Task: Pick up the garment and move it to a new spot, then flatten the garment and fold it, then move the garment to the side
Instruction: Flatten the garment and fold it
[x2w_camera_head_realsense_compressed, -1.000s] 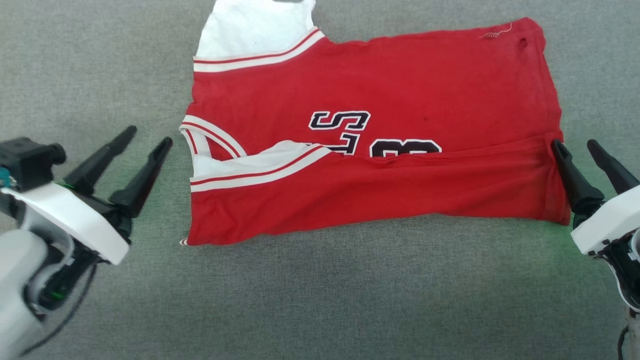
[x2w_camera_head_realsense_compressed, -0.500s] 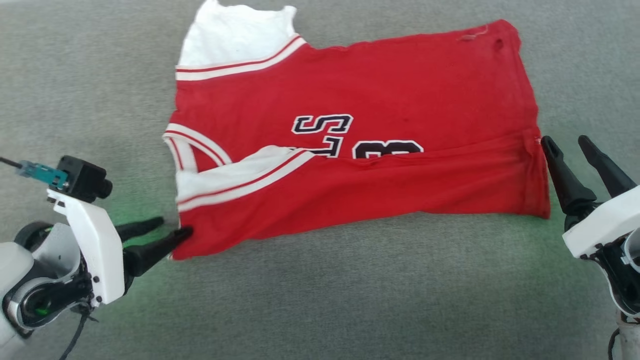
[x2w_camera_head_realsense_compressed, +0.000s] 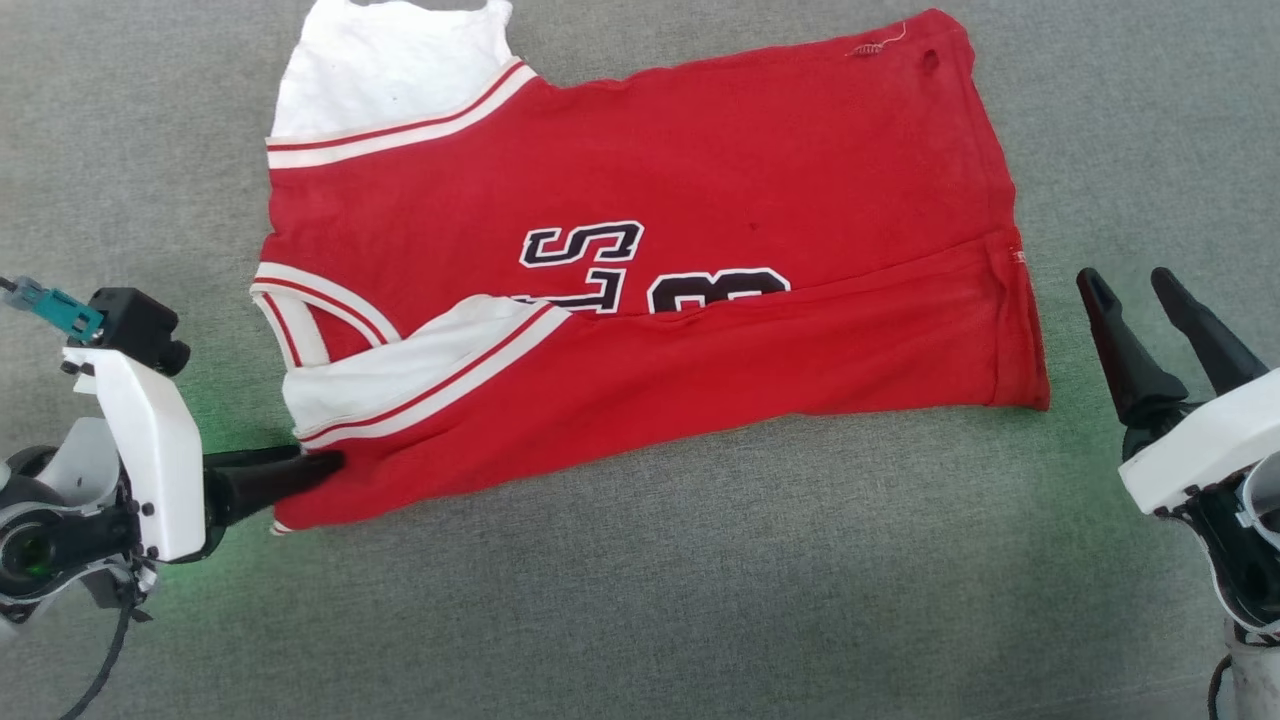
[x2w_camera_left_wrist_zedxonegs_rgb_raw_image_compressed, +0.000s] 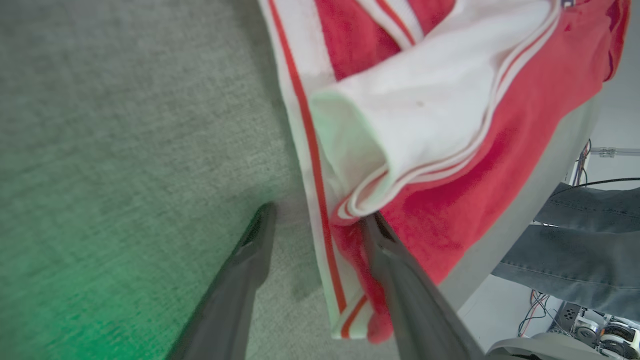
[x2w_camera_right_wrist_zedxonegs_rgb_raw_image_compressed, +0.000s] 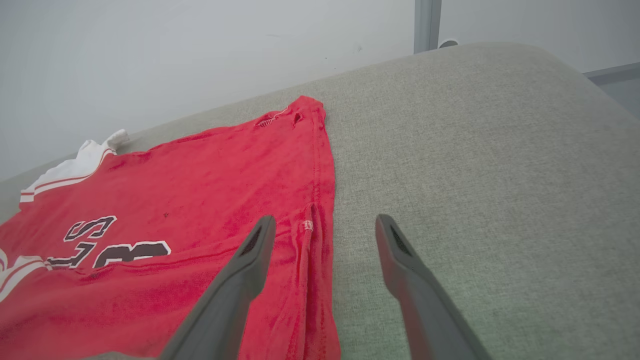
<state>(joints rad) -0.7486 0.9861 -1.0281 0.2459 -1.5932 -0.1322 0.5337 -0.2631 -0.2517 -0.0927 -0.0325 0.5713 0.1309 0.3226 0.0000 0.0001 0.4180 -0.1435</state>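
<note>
A grey cloth-covered surface stretches across the whole scene. On it lies the shirt, spread sideways: collar and white sleeves toward the robot's left, hem toward its right. Its near long edge is folded up over the black lettering, and one white sleeve lies on top of the red.

The left arm sits low at the lower left, wrist turned so the left gripper points sideways along the surface. Its fingers stand apart and straddle the shirt's near left corner – one on the grey cloth, the other on the red fabric.

The right gripper points away from the robot at the lower right, spread wide and holding nothing – just beside the hem, not touching it.
</note>
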